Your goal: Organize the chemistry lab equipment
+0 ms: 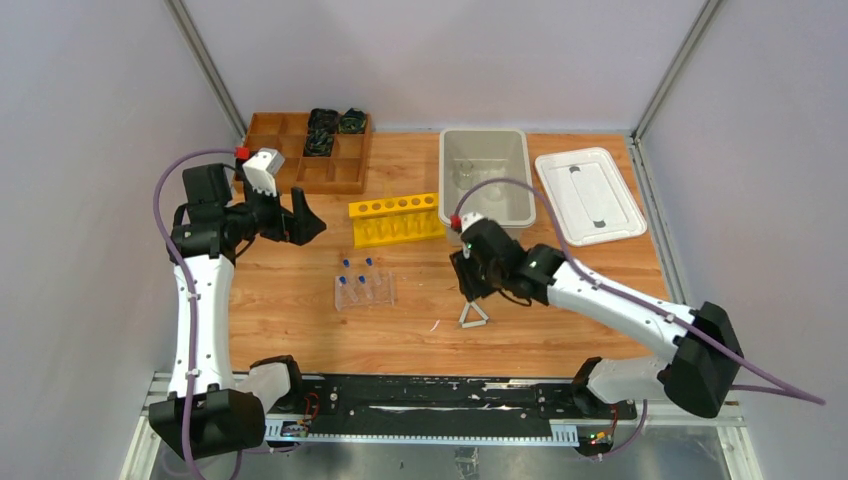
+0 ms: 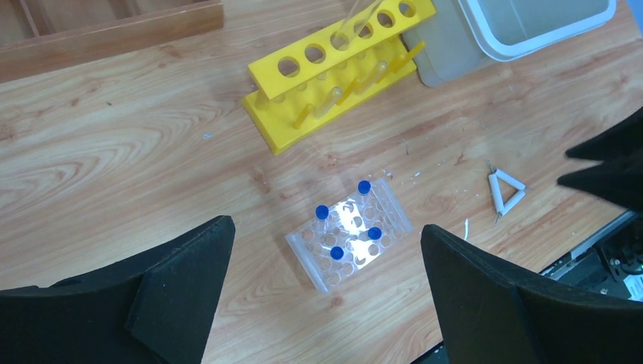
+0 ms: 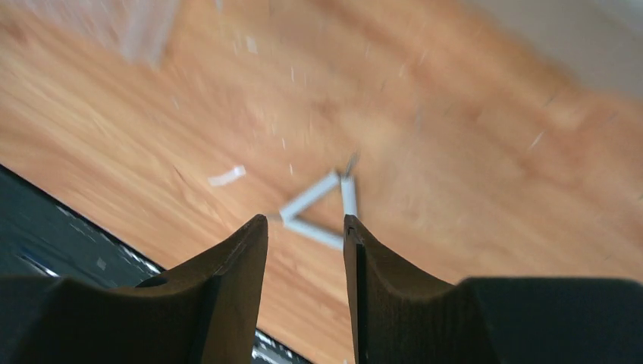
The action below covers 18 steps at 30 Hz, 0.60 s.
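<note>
At table front-centre, right gripper (image 3: 305, 221): jaws part-open, nothing between them, no grip. White triangle frame (image 3: 312, 195) lies flat on the table (image 1: 400, 340) just past the fingertips, at 6 o'clock of the gripper in the top view; not touching as far as I can tell.

Clear plastic tube rack (image 1: 365, 290) sits at 9 o'clock of the triangle, well apart, with four blue-capped tubes (image 2: 322, 211) upright in it. Yellow six-hole rack (image 1: 397, 220) is at 12 o'clock of the tube rack. Grey bin (image 1: 520, 180) is at 12 o'clock of the right gripper, its white lid (image 1: 590, 195) at 3 o'clock of the bin.

Left gripper (image 1: 300, 220): jaws fully spread, empty, up off the table at 10 o'clock of the tube rack. Wooden tray (image 1: 262, 125) at its 12 o'clock.
</note>
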Motion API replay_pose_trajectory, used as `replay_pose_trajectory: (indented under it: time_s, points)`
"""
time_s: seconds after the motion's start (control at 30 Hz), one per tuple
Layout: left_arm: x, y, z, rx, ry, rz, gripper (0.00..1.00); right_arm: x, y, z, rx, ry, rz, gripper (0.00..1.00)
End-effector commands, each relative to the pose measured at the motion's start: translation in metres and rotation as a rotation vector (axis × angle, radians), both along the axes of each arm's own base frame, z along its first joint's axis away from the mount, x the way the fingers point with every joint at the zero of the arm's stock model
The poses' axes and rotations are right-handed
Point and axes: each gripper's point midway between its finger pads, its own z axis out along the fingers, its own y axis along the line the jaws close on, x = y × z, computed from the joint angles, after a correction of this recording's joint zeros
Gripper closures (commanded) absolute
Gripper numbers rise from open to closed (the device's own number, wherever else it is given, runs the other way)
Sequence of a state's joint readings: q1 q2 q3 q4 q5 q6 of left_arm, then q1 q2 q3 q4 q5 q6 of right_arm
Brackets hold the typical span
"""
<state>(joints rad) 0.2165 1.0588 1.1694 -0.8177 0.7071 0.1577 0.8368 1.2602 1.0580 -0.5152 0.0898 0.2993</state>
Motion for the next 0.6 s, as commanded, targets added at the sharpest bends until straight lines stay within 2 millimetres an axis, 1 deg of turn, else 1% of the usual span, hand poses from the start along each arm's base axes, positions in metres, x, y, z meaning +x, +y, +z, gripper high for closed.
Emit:
replay_pose_trajectory:
  time_s: [0.0,0.1,0.27,0.37,0.57]
  points:
    - [-0.006,-0.005,0.000,-0.007,-0.010,-0.027,0.00,-0.035,-0.013,-0.063,-0.100,0.091,-0.013,0.56]
    - [-0.007,-0.005,-0.001,-0.002,-0.007,-0.023,0.00,-0.046,-0.016,-0.088,-0.108,0.113,-0.001,0.57]
    - [-0.009,-0.005,0.002,0.007,-0.020,-0.023,0.00,-0.047,-0.029,-0.116,-0.176,0.123,-0.030,0.58]
    - [-0.010,-0.004,0.003,0.010,-0.020,-0.024,0.00,-0.044,-0.032,-0.126,-0.198,0.110,-0.035,0.58]
    - [-0.012,-0.004,0.003,0.018,-0.016,-0.027,0.00,-0.033,-0.028,-0.135,-0.196,0.068,-0.049,0.60]
